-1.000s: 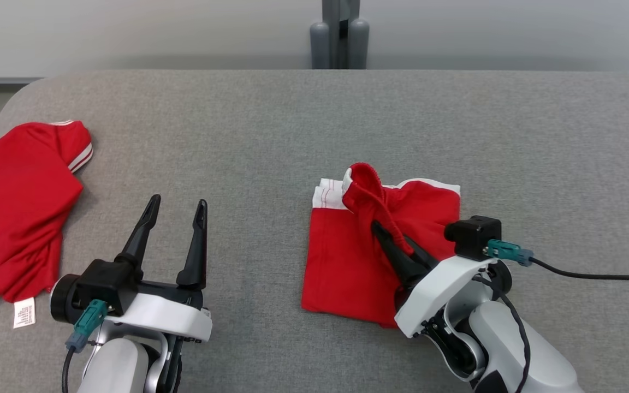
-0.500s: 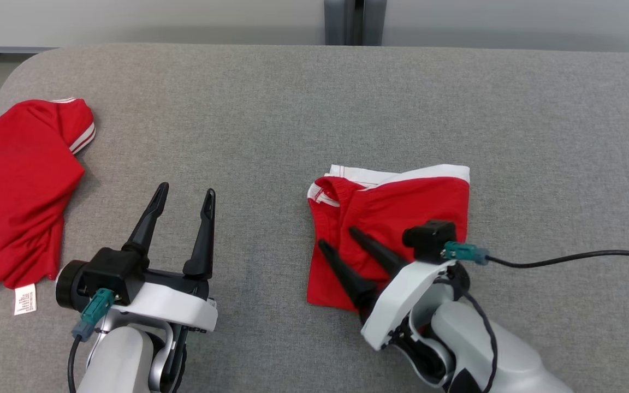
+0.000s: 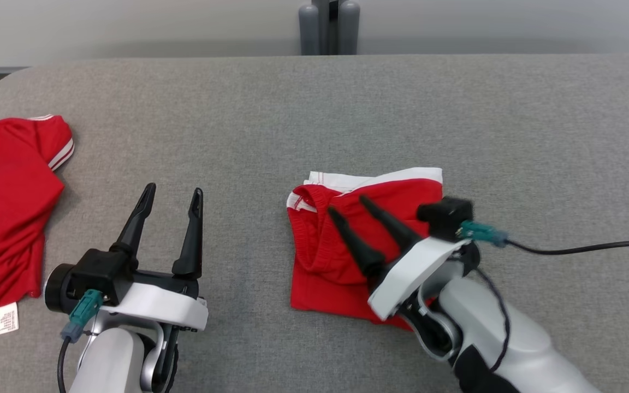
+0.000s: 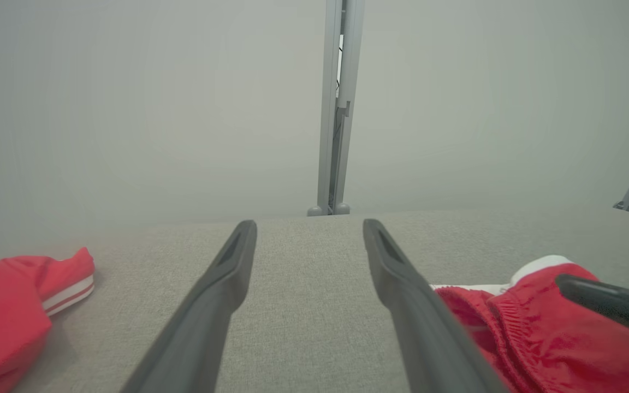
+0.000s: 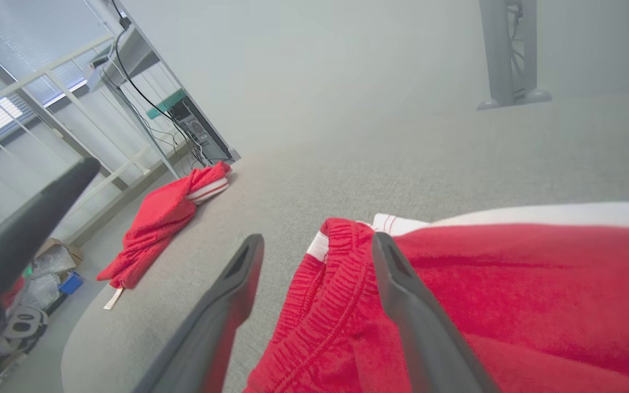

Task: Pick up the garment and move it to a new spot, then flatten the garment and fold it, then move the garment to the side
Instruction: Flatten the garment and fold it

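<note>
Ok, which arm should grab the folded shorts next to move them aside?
Probably the right. Its open gripper hangs just over the shorts, so it barely has to travel. The left gripper, also open, is over the table, apart from them.

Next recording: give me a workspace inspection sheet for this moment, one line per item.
Surface: grey cloth-covered table, rounded far-left corner.
Job's things: red shorts with white trim, lying folded near the middle, waistband side a bit rumpled.
Clutter: red shirt crumpled at the table's left edge, white label sticking out.
Grippers: left gripper open over bare table; right gripper open over the shorts, holding nothing; contact cannot be told.
Cables: black cable runs from the right wrist off to the right.
Surroundings: grey post behind the table, pale wall.
</note>
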